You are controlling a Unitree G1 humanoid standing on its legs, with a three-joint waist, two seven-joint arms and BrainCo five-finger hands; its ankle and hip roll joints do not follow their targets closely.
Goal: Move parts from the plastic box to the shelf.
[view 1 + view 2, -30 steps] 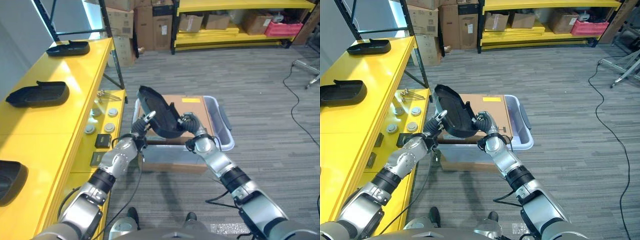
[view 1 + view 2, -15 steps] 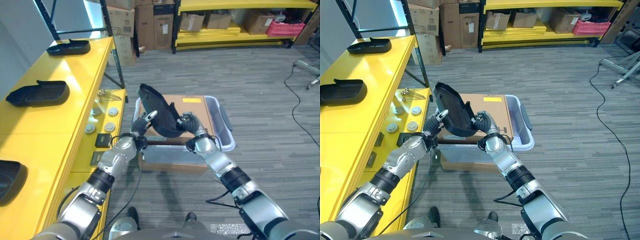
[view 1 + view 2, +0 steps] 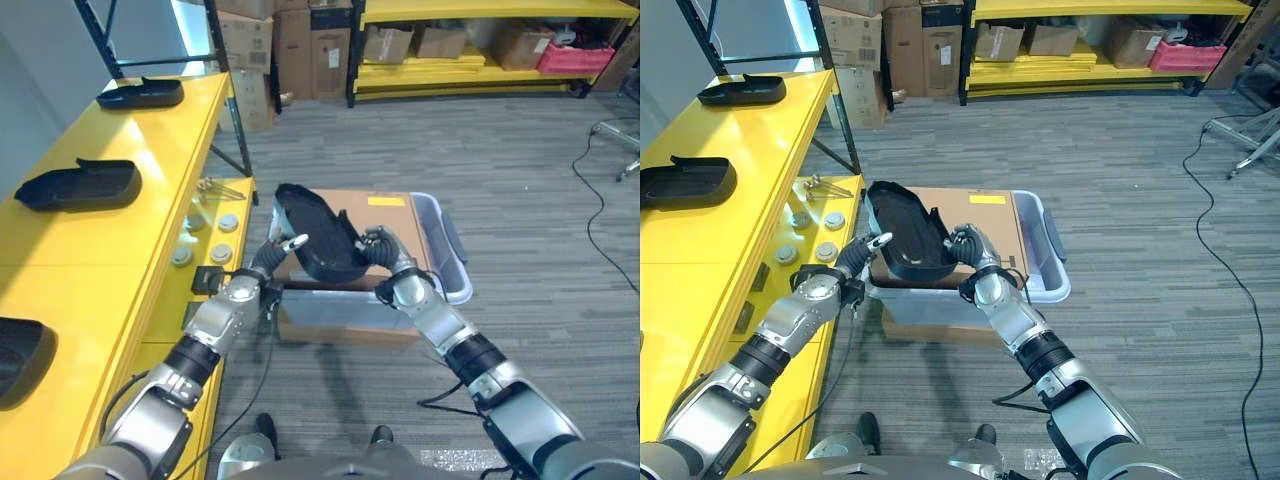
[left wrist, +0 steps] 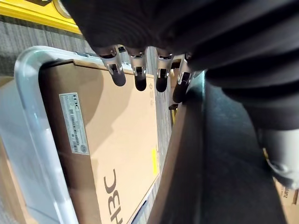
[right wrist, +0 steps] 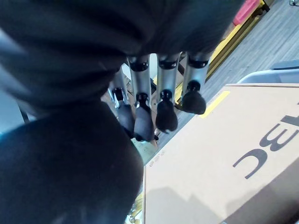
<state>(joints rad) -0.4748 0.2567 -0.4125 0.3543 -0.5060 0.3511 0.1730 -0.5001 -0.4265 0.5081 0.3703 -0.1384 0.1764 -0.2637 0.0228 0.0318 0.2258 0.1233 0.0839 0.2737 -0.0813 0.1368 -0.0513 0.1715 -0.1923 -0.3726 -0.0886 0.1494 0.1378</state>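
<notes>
Only the right hand holds the black part (image 3: 318,238) now, at centre frame just above the plastic box (image 3: 447,262). The left hand (image 3: 262,272) comes in from the lower left with its fingers (image 4: 136,74) reaching almost straight beside the part's left rim, open and not gripping. The right hand (image 3: 385,252) sits on the right rim with its fingers (image 5: 162,112) bent over the edge, and that one looks like the true hold. The part is wide, shallow and tilted up on edge, so one side could swing free under a single grip.

Under it, a brown cardboard box (image 3: 385,206) lies across the plastic box, which rests on another carton on the grey floor. The yellow shelf (image 3: 110,230) runs down the left of the frame, already carrying three similar black parts (image 3: 78,186), so the part probably has to travel left and settle in a bare stretch.

The eye views give the layout, shelf and box together. The left wrist view adds what they can't: fingertips lying straight beside the dark rim, with the cardboard and the box's pale rim beyond. The right wrist view shows its fingertips curled down close over the dark part.
</notes>
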